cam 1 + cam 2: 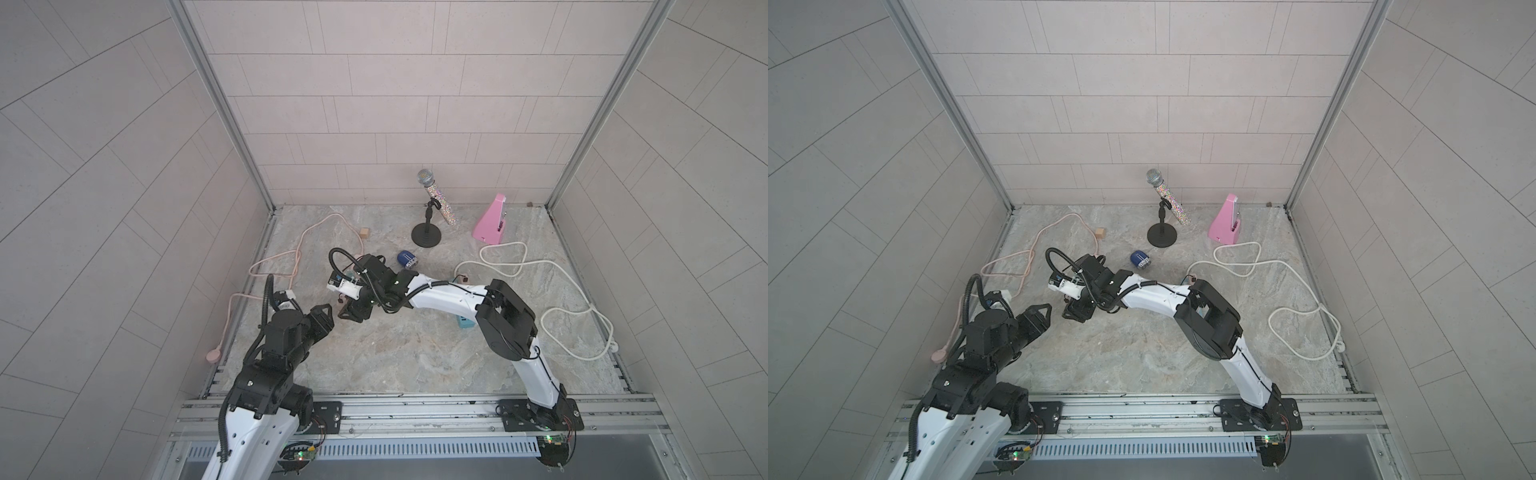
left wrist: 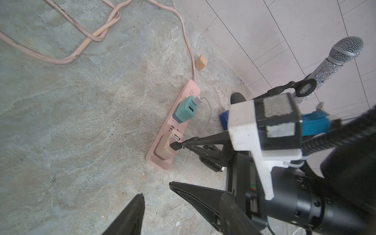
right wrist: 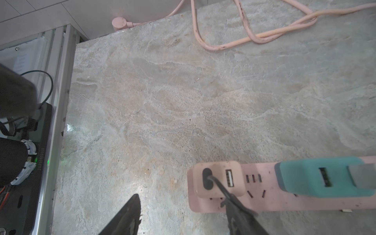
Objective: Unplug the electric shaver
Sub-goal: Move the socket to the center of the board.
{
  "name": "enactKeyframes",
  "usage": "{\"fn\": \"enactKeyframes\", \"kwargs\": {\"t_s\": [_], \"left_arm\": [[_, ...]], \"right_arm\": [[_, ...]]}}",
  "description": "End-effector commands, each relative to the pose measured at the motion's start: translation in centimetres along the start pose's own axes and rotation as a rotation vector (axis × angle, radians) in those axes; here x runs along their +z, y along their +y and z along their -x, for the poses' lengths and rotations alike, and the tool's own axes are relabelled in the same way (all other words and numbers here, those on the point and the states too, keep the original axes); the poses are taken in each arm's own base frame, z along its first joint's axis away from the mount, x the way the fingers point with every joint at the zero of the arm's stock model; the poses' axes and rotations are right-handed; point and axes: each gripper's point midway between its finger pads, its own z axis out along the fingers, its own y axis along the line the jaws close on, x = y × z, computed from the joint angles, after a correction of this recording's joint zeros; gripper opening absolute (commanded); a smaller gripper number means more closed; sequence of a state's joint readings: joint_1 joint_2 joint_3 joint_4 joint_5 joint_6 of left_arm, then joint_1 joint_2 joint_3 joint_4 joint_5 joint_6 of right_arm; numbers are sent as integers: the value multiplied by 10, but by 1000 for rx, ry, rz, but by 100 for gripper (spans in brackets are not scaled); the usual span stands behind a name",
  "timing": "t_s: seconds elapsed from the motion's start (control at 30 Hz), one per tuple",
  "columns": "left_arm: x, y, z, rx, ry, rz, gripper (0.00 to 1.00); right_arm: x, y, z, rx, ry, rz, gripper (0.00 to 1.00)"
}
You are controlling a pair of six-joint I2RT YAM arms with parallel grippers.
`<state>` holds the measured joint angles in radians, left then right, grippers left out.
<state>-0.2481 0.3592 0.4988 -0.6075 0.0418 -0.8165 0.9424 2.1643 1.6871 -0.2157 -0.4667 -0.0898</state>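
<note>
Nothing is unplugged yet: we're watching the right gripper, jaws apart, nosing at the black plug seated in the beige adapter on the pink power strip, lower right. The left gripper is gaping too, and the blue electric shaver is lying mid-frame.

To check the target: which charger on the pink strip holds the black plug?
The beige charger: it holds the black plug; the teal charger holds a silver plug.

Bright diffuse light, blurred close foregrounds
</note>
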Motion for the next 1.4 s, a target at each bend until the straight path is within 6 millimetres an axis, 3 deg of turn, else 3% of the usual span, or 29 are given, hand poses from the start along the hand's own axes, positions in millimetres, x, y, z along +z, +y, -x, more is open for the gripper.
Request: {"fn": "enactKeyframes", "kwargs": {"t_s": [0.0,0.37,0.97,1.37], "left_arm": [[1,-1,3,9,-12,-6,63],[1,0,1,8,-9,-1,64],[0,1,1,13,-11,2,64],[1,2,1,15,-7,8,64]], "right_arm": [[5,2,1,-29,8,8,68],[15,-14,0,-29,18,-58,67],[27,-28,-1,-14,27,-115,57],[26,-31,-1,-16,20,-131,36]]}}
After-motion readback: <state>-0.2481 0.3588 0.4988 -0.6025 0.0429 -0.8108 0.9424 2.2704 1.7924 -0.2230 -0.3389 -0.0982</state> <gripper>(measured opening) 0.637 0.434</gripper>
